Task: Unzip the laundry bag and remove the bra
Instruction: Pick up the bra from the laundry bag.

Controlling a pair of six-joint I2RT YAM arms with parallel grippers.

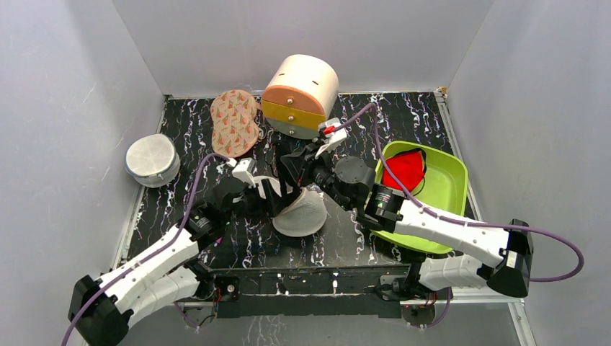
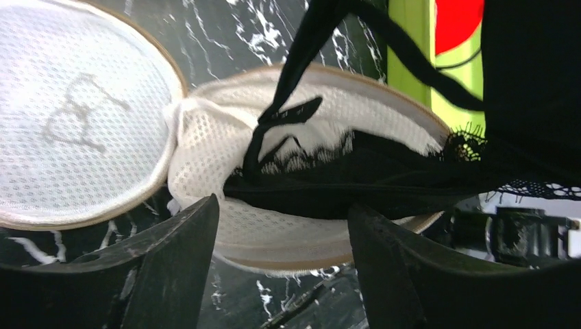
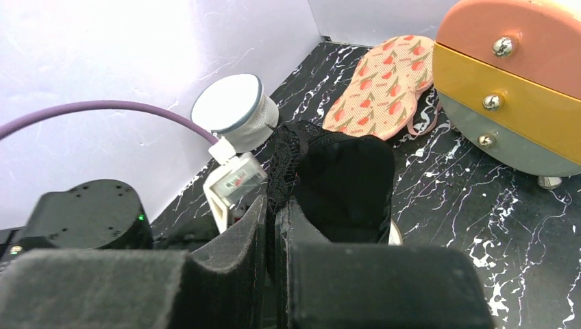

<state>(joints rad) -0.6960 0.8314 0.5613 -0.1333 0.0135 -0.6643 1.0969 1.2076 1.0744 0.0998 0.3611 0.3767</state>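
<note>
The laundry bag (image 1: 302, 213) lies unzipped at the table's middle, its round lid (image 2: 75, 116) flipped to the side and its mesh inside (image 2: 308, 110) showing. My right gripper (image 1: 306, 173) (image 3: 274, 202) is shut on a black lace garment (image 3: 342, 178) and holds it above the bag, with the garment's lower part (image 2: 356, 185) still draped over the bag's opening. My left gripper (image 1: 277, 198) (image 2: 282, 205) is open, its fingers either side of the bag's near rim. The red bra (image 1: 402, 169) (image 2: 455, 20) lies in the green tray (image 1: 443, 191).
A round pink, yellow and grey drawer chest (image 1: 301, 94) stands at the back. A carrot-print pad (image 1: 234, 122) lies left of it. A deep white round mesh case (image 1: 153, 158) sits at the far left. The green tray fills the right side.
</note>
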